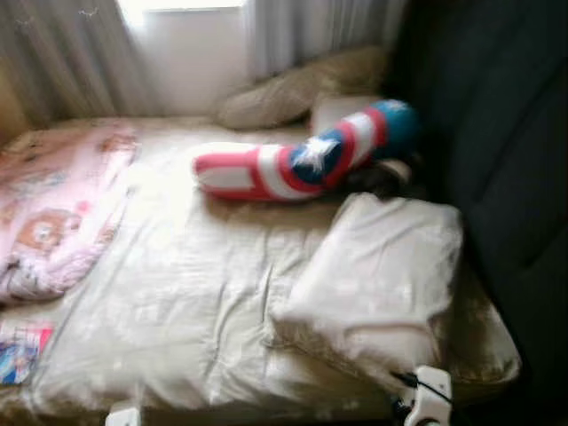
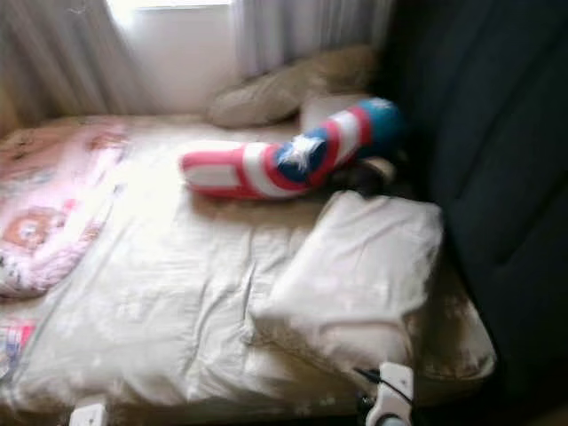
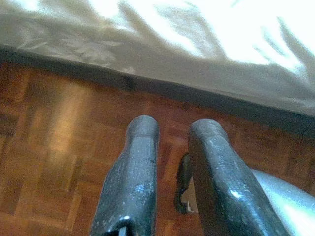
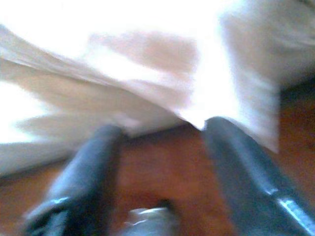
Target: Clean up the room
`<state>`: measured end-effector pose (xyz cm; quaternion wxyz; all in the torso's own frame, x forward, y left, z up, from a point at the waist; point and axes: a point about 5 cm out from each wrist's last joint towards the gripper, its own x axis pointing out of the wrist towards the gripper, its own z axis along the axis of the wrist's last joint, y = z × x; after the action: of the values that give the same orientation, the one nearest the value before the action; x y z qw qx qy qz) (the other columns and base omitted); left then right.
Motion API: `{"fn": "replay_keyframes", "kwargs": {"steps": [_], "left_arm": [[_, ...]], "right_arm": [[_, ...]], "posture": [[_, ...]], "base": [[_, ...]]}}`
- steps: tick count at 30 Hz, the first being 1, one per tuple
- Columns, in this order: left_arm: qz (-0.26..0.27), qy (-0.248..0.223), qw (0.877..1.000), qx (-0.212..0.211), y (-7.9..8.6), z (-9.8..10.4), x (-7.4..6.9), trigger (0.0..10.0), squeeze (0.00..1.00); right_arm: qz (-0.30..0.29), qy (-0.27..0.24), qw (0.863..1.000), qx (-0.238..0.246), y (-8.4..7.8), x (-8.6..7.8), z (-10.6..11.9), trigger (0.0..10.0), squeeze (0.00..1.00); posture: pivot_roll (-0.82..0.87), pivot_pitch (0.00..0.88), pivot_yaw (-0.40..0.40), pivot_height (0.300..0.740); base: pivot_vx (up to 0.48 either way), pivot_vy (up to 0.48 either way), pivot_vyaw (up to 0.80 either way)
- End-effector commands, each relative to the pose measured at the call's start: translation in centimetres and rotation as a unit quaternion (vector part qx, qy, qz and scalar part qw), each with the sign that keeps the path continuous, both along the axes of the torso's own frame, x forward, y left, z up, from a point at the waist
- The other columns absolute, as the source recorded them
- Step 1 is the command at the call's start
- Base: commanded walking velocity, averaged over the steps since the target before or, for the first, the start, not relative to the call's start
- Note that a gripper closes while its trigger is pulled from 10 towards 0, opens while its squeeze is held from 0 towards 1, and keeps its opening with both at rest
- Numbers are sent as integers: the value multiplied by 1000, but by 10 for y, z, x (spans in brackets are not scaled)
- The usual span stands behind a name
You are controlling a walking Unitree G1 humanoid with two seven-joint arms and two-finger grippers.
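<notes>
Bed (image 1: 177, 311) ahead. Bolster (image 1: 293, 164) lies across its far middle, pillow (image 1: 373, 284) in front of it at right, blanket (image 1: 53, 213) on left side, another pillow (image 1: 284, 93) behind bolster, curtains (image 1: 71, 53) beyond.

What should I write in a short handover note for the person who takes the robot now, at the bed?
Left gripper: low by the bed edge above the wooden floor, fingers slightly apart, holding nothing.
Right gripper: also low at the bed edge, fingers wide apart, empty; view blurred.
On the bed: a cream pillow on the right side, a red, white and blue bolster lying across near the head, a beige pillow behind it, a pink blanket bunched on the left, and a colourful flat item at the near left corner.
Done: nothing visibly tidied.
Left: arrange pillows, fold blanket, remove the flat item.
</notes>
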<state>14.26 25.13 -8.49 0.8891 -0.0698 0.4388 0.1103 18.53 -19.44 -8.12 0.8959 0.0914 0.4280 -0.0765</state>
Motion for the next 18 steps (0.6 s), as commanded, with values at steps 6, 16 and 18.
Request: {"fn": "replay_keyframes", "kwargs": {"steps": [6, 16, 18], "left_arm": [[-9, -21, 1000, -14, -13, 2, 13, 10000, 0], [-12, -40, 999, -11, -11, 5, 17, 10000, 0], [-19, -44, 999, -9, -14, 7, 22, 10000, 0]], "right_arm": [[-16, 19, 1000, -14, -14, -14, -5, 10000, 0], [-26, 8, 1000, -15, -14, -14, -4, 10000, 0], [-19, 11, 1000, -16, -14, -14, -4, 10000, 0]], "posture": [[-33, 0, 44, 740], [-29, 0, 45, 740], [-29, 0, 45, 740]], "base": [[90, 0, 0], [0, 0, 0], [0, 0, 0]]}}
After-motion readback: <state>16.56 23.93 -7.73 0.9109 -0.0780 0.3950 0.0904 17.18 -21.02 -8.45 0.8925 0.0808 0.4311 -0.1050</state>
